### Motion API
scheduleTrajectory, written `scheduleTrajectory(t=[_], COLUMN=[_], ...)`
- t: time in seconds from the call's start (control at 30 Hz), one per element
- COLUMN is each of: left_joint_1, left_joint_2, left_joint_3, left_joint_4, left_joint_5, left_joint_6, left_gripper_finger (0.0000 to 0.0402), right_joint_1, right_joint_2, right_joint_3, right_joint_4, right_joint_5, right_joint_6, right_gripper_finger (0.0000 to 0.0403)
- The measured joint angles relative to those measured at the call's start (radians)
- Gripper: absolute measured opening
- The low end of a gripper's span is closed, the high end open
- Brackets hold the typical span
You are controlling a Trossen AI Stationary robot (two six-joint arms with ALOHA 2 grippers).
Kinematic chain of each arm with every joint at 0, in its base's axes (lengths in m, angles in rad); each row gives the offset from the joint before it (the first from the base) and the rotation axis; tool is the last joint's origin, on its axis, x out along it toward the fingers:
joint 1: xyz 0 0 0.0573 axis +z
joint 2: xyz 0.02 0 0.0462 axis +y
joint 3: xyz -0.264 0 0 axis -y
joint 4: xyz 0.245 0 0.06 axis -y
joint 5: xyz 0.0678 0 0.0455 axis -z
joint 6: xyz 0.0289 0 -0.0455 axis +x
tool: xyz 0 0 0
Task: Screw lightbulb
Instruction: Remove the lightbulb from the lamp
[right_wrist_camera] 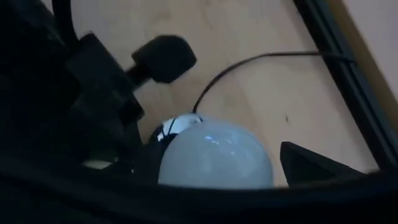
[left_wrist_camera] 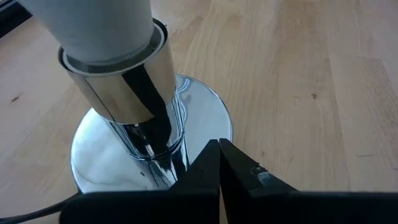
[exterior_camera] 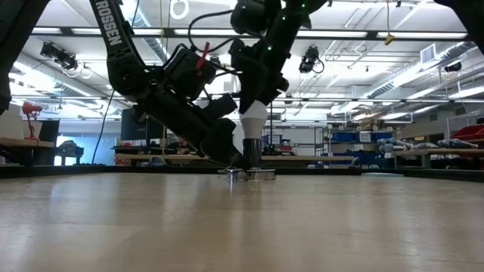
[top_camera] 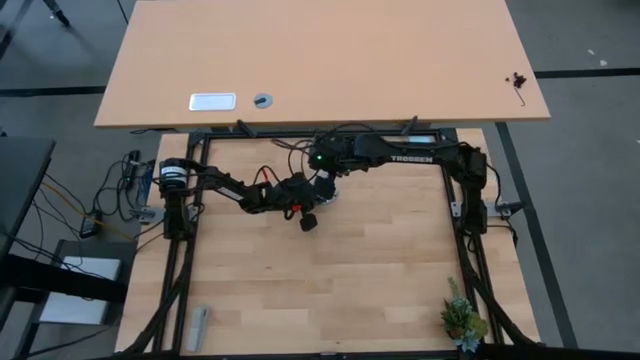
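The white lightbulb (exterior_camera: pixel 254 119) stands upright in a silvery socket (left_wrist_camera: pixel 134 87), whose stem rises from a round mirror-like base plate (left_wrist_camera: pixel 93 155) on the wooden table, toward its far edge. My right gripper (exterior_camera: pixel 255 94) hangs above the bulb, open. One finger (right_wrist_camera: pixel 311 167) stands just clear of the bulb's side (right_wrist_camera: pixel 214 155), and the other is lost in the dark. My left gripper (left_wrist_camera: pixel 219 163) is shut and low beside the socket's stem. My left gripper's shut fingertips (left_wrist_camera: pixel 217 152) lie on the round base plate, at a spot (left_wrist_camera: pixel 208 134) right beside the stem. They come slanting down from the table's left side. The plate lies flat on the table.
A thin black cord (right_wrist_camera: pixel 249 62) runs from the socket over the table. A small potted plant (top_camera: pixel 462 318) stands at the near right corner, and a grey object (top_camera: pixel 198 325) lies at the near left. Black frame rails (top_camera: pixel 455 215) border the wooden top.
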Motion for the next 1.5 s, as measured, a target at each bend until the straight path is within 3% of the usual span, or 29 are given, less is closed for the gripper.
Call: scheduleTrajectory(t=[0.13,0.33,0.47,0.57,0.8,0.97,1.1,1.27,1.5], left_joint_1=[0.0,0.0,0.0,0.0,0.0,0.0,0.0,0.0,-0.001], left_joint_2=[0.0,0.0,0.0,0.0,0.0,0.0,0.0,0.0,0.0], left_joint_3=[0.0,0.0,-0.001,-0.001,-0.001,-0.001,-0.001,-0.001,-0.001], left_joint_4=[0.0,0.001,-0.002,-0.002,0.002,0.002,0.001,0.001,0.001], left_joint_5=[0.0,0.0,0.0,0.0,-0.002,-0.011,-0.012,-0.014,-0.016], left_joint_6=[0.0,0.002,0.002,0.002,0.002,0.002,0.002,0.002,0.002], left_gripper_finger=[0.0003,0.0003,0.0003,0.0003,0.0003,0.0003,0.0004,0.0005,0.0005], right_joint_1=[-0.011,-0.042,-0.057,-0.058,-0.024,0.022,0.044,0.036,0.002], right_joint_2=[0.011,0.011,0.01,0.004,-0.019,-0.021,-0.021,-0.021,-0.021], right_joint_3=[0.0,0.001,0.002,0.001,-0.001,0.0,0.0,0.0,0.0], right_joint_4=[-0.013,-0.006,-0.009,-0.011,-0.012,0.015,0.022,-0.035,-0.032], right_joint_5=[-0.013,-0.155,-0.233,-0.227,-0.197,-0.103,0.006,0.018,0.018], right_joint_6=[-0.08,-0.451,-0.679,-0.727,-0.626,-0.564,-0.35,-0.031,0.049], right_gripper_finger=[0.0315,0.0283,0.0285,0.0296,0.0316,0.0316,0.0316,0.0319,0.0312])
